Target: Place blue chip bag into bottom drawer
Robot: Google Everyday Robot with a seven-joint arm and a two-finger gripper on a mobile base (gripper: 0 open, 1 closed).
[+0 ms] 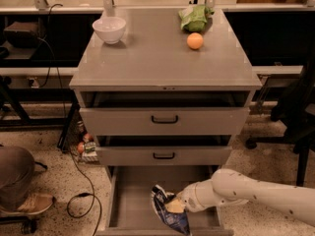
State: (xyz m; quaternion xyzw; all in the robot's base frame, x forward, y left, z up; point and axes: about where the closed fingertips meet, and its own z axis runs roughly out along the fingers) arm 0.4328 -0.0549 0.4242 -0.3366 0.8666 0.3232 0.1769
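The blue chip bag (170, 214) is a dark navy foil bag with white print, inside the open bottom drawer (132, 203), near its front middle. My gripper (175, 205) reaches in from the right on a white arm and sits right at the bag's upper right edge, apparently still holding it. The bag is still above the drawer floor; its lower end reaches the drawer's front edge.
On the cabinet top (147, 58) stand a white bowl (109, 29), a light green snack bag (195, 17) and an orange (195, 41). The two upper drawers (165, 119) are slightly open. A person's leg and shoe (22, 200) and cables lie on the floor to the left.
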